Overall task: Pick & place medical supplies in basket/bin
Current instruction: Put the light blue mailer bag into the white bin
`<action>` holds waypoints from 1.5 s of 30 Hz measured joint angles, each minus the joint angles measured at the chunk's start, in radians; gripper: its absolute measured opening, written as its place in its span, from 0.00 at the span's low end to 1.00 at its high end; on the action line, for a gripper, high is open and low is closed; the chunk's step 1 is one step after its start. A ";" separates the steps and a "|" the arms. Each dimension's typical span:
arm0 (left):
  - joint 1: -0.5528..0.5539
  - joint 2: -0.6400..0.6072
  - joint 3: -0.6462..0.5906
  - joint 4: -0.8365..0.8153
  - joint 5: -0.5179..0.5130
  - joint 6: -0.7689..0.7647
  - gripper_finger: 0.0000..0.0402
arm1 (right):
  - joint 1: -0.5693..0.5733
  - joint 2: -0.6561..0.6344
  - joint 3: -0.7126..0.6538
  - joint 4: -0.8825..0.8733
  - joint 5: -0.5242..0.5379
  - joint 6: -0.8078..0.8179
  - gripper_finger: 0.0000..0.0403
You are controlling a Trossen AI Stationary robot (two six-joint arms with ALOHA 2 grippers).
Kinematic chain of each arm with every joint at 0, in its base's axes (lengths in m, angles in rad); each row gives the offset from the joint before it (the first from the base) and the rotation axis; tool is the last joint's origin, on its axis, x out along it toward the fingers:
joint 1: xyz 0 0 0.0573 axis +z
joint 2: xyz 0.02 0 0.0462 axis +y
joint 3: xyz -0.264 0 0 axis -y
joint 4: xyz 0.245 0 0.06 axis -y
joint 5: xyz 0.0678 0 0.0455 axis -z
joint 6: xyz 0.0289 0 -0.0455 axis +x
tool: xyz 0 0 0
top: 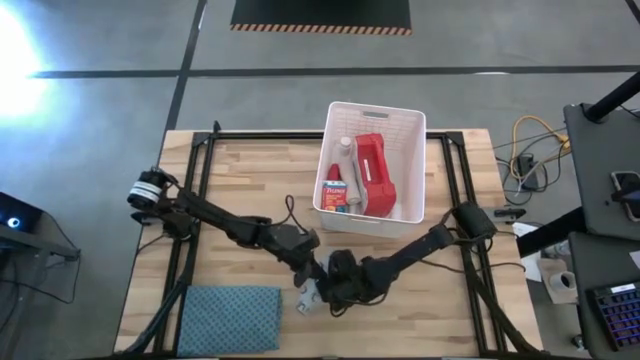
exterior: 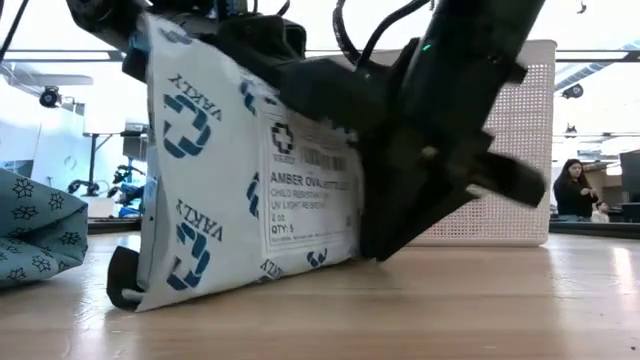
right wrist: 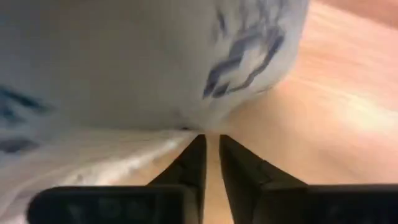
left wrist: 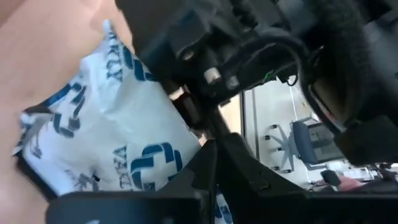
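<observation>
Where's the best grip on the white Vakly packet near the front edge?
Judging by its pose, the white packet stands nearly upright on the table, tilted, so its thin top edge is the place to grip. Come from above and pinch across the flat faces. The right gripper sits at its base; the left gripper is shut at its top edge.

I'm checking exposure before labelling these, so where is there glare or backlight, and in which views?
High view: strong glare on the floor at upper left, while the table is evenly lit. Low view: the bright room behind leaves both arms as dark shapes over the white packet. Right wrist view: a bright patch on the wood beside the packet.
</observation>
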State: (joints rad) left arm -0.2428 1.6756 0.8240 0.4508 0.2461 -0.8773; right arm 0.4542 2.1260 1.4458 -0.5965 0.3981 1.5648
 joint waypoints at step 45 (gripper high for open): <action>-0.170 -0.228 0.138 -0.696 -0.301 -0.088 0.73 | 0.170 -0.117 0.059 -0.278 -0.019 0.049 0.75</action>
State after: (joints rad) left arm -0.4128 1.4481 0.9621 -0.2448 -0.0549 -0.9652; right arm 0.6243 2.0090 1.5051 -0.8749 0.3787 1.6134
